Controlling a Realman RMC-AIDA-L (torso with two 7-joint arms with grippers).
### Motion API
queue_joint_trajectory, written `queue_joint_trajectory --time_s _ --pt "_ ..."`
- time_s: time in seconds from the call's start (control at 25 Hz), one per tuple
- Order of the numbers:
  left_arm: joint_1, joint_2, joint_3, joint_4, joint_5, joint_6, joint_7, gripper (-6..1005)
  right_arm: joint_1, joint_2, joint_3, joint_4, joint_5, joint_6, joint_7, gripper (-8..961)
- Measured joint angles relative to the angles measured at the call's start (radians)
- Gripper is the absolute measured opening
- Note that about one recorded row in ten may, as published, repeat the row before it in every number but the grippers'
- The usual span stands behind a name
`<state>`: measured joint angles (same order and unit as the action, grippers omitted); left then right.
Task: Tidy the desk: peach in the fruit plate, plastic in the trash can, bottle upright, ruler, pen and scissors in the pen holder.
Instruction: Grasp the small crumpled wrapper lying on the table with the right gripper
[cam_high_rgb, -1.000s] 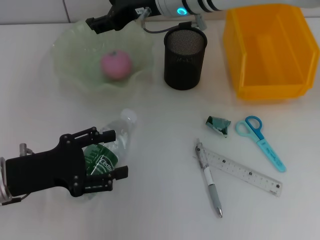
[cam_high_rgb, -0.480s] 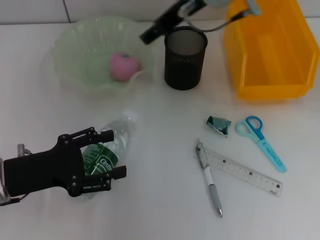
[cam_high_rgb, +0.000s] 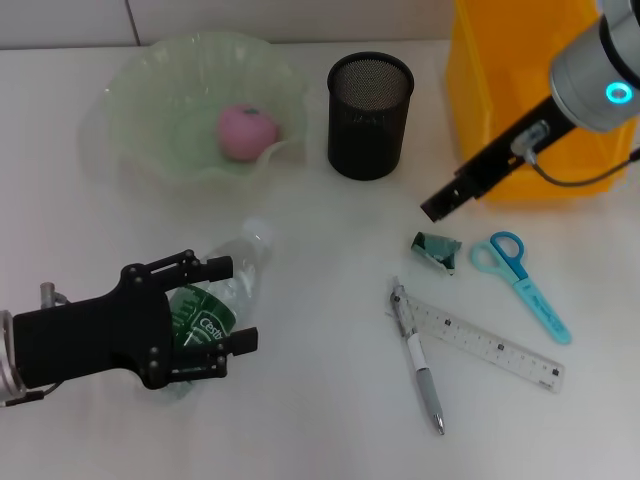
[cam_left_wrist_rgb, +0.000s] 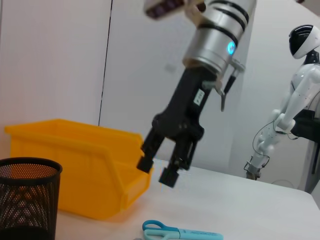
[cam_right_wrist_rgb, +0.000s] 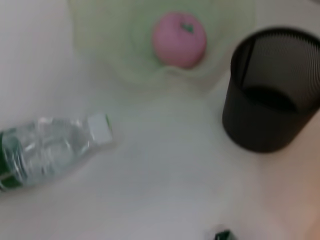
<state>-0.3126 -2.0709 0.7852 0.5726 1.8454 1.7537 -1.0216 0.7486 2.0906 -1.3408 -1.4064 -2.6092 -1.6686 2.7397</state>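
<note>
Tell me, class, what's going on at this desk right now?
A two-armed robot is tidying. The peach already sits in the fruit plate. The left gripper is around the bottle, which lies on its side on the desk. The right gripper, open and empty, hangs just above the crumpled plastic. The scissors, ruler and pen lie loose; the pen holder and trash can await them.

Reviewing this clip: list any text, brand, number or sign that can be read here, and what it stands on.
Bottle label: white script on green, starts "Cest", rest hidden by the left gripper.
Ruler: black markings, numbers too small to read.
Bottle cap: print unreadable.
Scissors and the right gripper's white label: small print, unreadable.
</note>
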Motion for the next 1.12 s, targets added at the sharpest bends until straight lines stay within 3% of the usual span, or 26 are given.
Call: queue_joint_trajectory --time_s 0.6,1.12 --pt "-0.002 0.000 0.002 -0.001 0.000 -0.002 -0.002 841 -0.015 -0.003 -0.121 0.159 -0.001 0.152 -0.040 826" --pt "-0.001 0.000 -0.002 -0.002 0.000 -0.002 -0.002 841 -0.009 -0.006 -0.128 0.270 -0.005 0.240 -0.059 821"
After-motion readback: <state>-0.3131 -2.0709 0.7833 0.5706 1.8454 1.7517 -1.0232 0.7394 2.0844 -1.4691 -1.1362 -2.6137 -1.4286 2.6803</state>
